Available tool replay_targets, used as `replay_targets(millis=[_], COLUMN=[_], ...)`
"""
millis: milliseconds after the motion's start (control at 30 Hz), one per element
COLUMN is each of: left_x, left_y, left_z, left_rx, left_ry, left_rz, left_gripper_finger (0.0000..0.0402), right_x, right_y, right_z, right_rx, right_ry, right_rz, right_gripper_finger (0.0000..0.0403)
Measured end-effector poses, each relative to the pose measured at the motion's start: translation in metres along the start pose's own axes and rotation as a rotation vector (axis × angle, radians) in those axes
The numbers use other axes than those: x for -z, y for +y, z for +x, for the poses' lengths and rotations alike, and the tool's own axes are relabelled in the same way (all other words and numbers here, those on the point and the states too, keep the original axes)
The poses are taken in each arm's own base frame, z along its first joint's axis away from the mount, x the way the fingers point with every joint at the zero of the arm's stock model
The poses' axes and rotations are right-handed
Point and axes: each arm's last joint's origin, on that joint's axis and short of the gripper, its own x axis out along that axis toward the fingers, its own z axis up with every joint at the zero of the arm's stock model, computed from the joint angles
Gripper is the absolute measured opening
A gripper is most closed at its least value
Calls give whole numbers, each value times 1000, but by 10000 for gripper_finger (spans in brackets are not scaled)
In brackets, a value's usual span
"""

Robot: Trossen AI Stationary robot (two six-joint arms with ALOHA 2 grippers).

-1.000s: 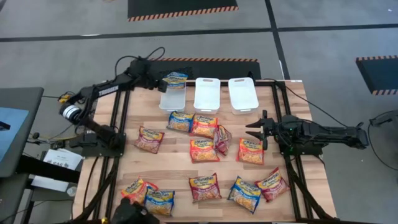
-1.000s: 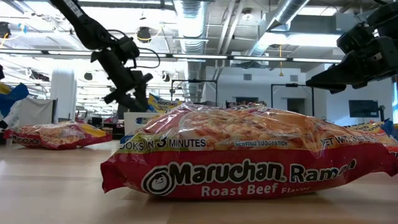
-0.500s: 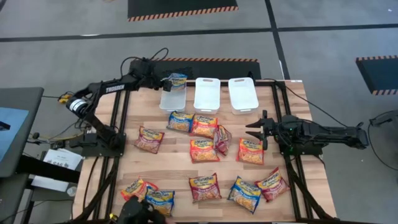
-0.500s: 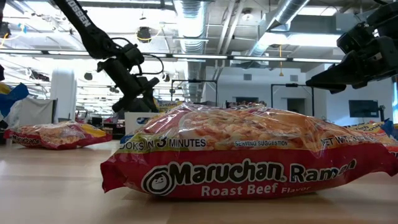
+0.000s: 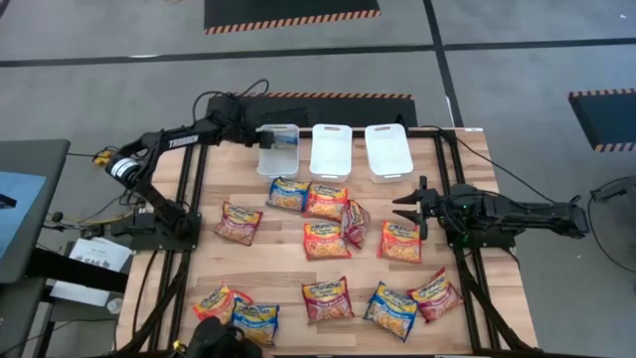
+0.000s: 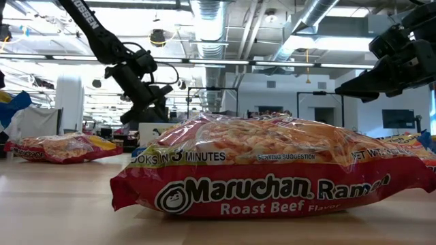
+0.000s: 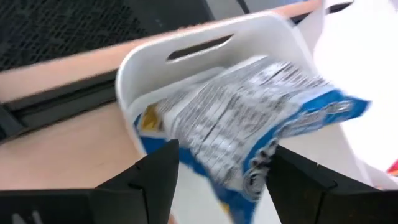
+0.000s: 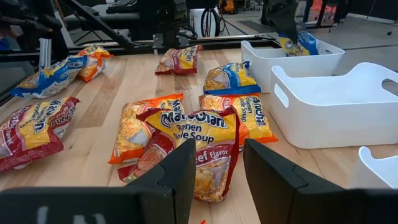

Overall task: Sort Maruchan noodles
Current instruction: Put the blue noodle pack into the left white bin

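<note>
A blue Maruchan packet (image 7: 249,118) lies tilted in the left white tray (image 5: 278,149), its pale printed back showing. It also shows in the right wrist view as the blue packet (image 8: 300,42). My left gripper (image 7: 224,152) (image 5: 254,132) is open, just off that tray's left rim and above it, and the packet lies beyond its fingertips. My right gripper (image 5: 400,212) (image 8: 219,149) is open and hovers at the table's right, above an orange packet (image 5: 400,242). Several more packets lie flat on the table, such as a blue one (image 5: 289,193) and a dark red one (image 5: 238,223).
Two more white trays (image 5: 331,149) (image 5: 388,151) stand side by side along the far edge, right of the first. A cluster of packets fills the table's middle, and a row of packets (image 5: 327,298) lies near the front edge. A roast beef packet (image 6: 272,170) fills the low view.
My left gripper, which held the blue packet above the left tray's far end, has let it go. The packet has dropped into the tray and turned its pale back up. The gripper has barely moved. My right arm has kept still.
</note>
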Motion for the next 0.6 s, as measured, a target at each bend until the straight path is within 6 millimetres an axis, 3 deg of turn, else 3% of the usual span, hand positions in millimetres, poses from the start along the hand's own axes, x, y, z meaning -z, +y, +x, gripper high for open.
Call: replay_targets(millis=[600], left_x=[-10], left_y=[-12], left_z=[-13], left_rx=[-10], left_ry=[-128], left_rz=[60], left_gripper_finger=[208], right_x=[0], right_y=[0], right_z=[0], right_rx=[0], right_ry=[0], right_rz=[0], right_gripper_finger=[159])
